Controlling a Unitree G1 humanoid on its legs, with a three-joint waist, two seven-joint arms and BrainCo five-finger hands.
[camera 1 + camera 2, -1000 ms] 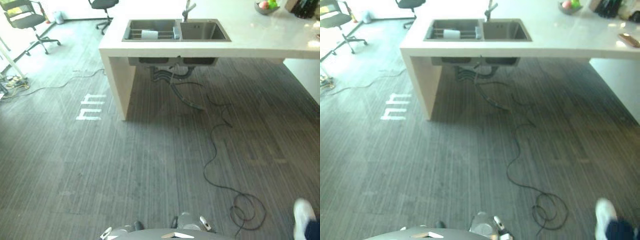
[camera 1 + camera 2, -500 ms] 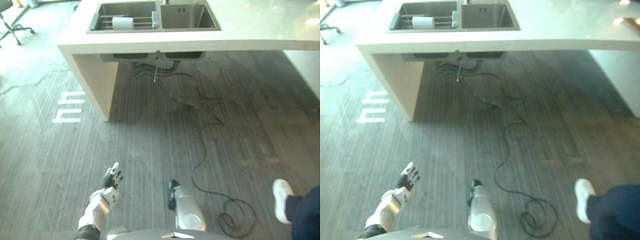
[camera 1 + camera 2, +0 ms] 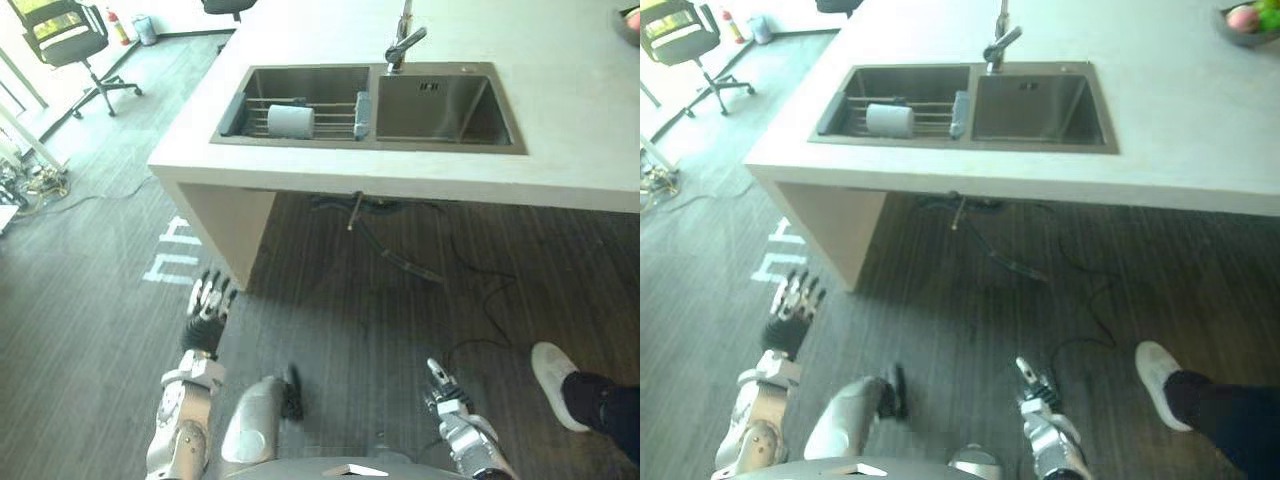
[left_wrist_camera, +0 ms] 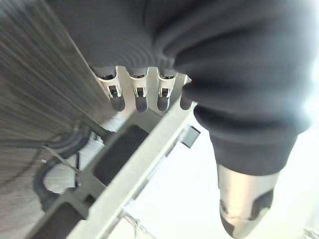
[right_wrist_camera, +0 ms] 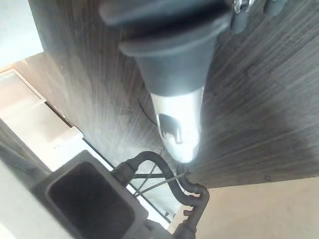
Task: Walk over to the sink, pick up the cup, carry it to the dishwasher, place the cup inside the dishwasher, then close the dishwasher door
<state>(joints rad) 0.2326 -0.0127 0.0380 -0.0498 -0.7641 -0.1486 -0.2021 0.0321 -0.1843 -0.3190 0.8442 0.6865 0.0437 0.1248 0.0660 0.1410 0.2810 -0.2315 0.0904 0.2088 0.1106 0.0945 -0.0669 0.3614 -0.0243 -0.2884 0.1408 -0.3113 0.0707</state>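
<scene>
At upper left you have an office chair (image 3: 65, 40). A white counter (image 3: 580, 130) spans the top, with a fruit bowl (image 3: 1243, 22) at the upper right corner. A white floor mark (image 3: 170, 262) sits left of centre, and a person's white shoe (image 3: 555, 385) shows at lower right.

White cup (image 3: 291, 121) in steel-grey sink (image 3: 440, 108); pale cream counter (image 3: 580, 100); dark grey striped floor (image 3: 100, 300).

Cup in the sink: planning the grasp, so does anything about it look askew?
Yes. The cup lies on its side across the rack in the left basin of the sink, not upright. Nothing looks spilled.
</scene>
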